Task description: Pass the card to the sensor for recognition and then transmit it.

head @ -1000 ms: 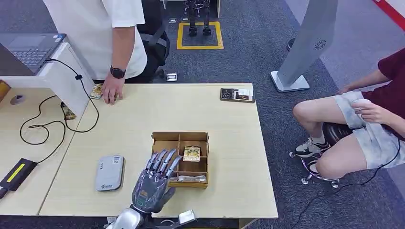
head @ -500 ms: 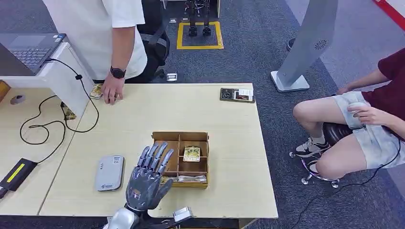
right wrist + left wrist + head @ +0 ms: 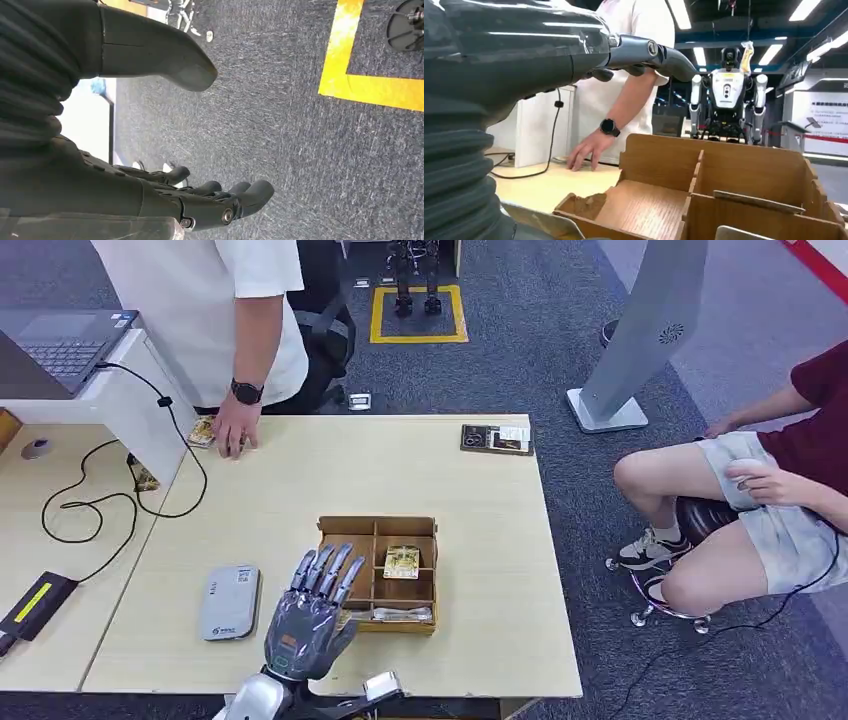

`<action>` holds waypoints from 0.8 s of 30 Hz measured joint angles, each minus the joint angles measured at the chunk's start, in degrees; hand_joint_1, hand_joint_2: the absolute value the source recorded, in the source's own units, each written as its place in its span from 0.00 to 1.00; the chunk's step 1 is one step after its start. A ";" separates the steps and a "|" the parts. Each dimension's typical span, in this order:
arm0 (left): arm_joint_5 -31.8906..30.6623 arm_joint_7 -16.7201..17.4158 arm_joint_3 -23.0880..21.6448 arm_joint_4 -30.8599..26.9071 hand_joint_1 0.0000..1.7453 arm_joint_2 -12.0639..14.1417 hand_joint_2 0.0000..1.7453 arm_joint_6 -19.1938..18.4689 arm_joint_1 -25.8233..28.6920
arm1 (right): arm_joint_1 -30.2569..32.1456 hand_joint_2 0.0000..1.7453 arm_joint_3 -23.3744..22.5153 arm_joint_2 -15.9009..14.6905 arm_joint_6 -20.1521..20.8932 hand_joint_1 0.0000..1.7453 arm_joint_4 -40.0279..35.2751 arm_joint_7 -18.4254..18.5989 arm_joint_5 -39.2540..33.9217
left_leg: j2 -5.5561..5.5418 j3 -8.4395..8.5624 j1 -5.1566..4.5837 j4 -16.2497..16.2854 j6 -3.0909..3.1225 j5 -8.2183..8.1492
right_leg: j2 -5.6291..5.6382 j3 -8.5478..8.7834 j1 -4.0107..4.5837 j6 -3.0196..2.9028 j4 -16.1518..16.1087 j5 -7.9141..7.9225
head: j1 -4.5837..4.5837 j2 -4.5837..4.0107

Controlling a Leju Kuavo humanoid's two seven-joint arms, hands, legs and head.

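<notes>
The pale table (image 3: 470,540) fills the middle of the frame, with a wooden divided tray (image 3: 345,530) at lower centre. The card (image 3: 401,561) lies in the tray's right middle compartment, up and to the right of the left hand (image 3: 310,610), the nearer one. That hand hovers over the tray's left edge, fingers spread, holding nothing. The right hand (image 3: 150,195) hangs over the floor, fingers loosely apart, empty. The grey sensor (image 3: 229,602) sits just left.

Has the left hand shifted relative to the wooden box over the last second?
Yes. The left hand has shifted only slightly; its fingertips are still over the left edge of the wooden box.
</notes>
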 joint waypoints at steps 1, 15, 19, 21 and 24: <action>0.00 0.20 0.00 0.00 0.00 0.07 1.00 -0.15 -0.01 | 0.00 1.00 0.00 0.02 0.00 0.00 0.00 0.00 0.00 | 0.00 0.00 0.00 0.00 0.00 0.00 | 0.00 0.00 0.00 0.00 0.00 0.00 | 0.00 0.00; -0.94 2.30 0.00 0.22 0.00 0.83 1.00 -2.75 -0.06 | 0.01 1.00 0.00 0.00 -0.26 0.00 0.00 0.26 0.00 | 0.00 0.00 0.00 0.00 0.00 0.00 | 0.00 0.00 0.00 0.00 0.00 0.00 | 0.00 0.00; -2.27 3.46 0.02 0.39 0.00 1.40 1.00 -3.50 -0.05 | 0.02 1.00 0.00 0.00 -0.33 0.00 0.00 0.26 0.00 | 0.00 0.00 0.00 0.00 0.00 0.00 | 0.00 0.00 0.00 0.00 0.00 0.00 | 0.00 0.00; -3.06 4.22 0.17 0.44 0.00 1.66 1.00 -4.00 -0.04 | 0.01 1.00 0.00 0.00 -0.33 0.00 0.00 0.26 0.00 | 0.00 0.00 0.00 0.00 0.00 0.00 | 0.00 0.00 0.00 0.00 0.00 0.00 | 0.00 0.00; -4.24 5.33 1.03 0.55 0.00 1.95 1.00 -4.44 0.05 | 0.01 1.00 0.00 0.00 -0.33 0.00 0.00 0.31 0.00 | 0.00 0.00 0.00 0.00 0.00 0.00 | 0.00 0.00 0.00 0.00 0.00 0.00 | 0.00 0.00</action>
